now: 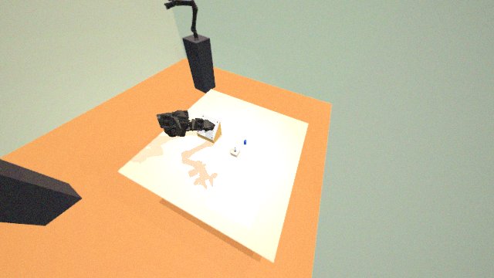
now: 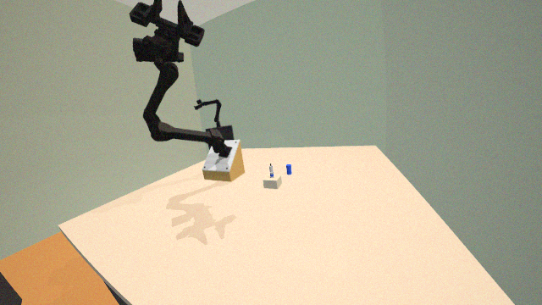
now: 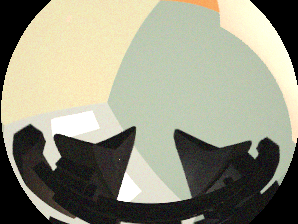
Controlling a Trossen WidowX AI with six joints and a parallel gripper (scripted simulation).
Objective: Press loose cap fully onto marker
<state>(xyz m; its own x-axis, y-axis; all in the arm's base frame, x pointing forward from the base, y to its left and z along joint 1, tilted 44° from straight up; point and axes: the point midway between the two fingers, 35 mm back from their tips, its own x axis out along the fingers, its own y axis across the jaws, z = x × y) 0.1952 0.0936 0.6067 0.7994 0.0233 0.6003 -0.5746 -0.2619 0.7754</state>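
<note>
The pincer [image 2: 169, 10] is standing half open and gripping nothing — I am seeing it raised high above the far left corner of the worktop [image 2: 339, 237], its fingers [image 2: 183, 14] pointing up at the ceiling. In the wrist view the two dark fingertips are framing only wall and a wedge of ceiling, with a clear gap between them.

The arm [image 2: 158, 97] is rising from its base block [image 2: 223, 163], which is sitting near the far left corner of the worktop.

The marker [image 2: 271, 170] is standing upright in the holder block [image 2: 272, 183], toward the far edge and roughly midway along it. The cap [image 2: 289, 169] — blue, upright — is standing on the worktop just beside the holder, on its right, apart from the marker and well apart from the pincer.
</note>
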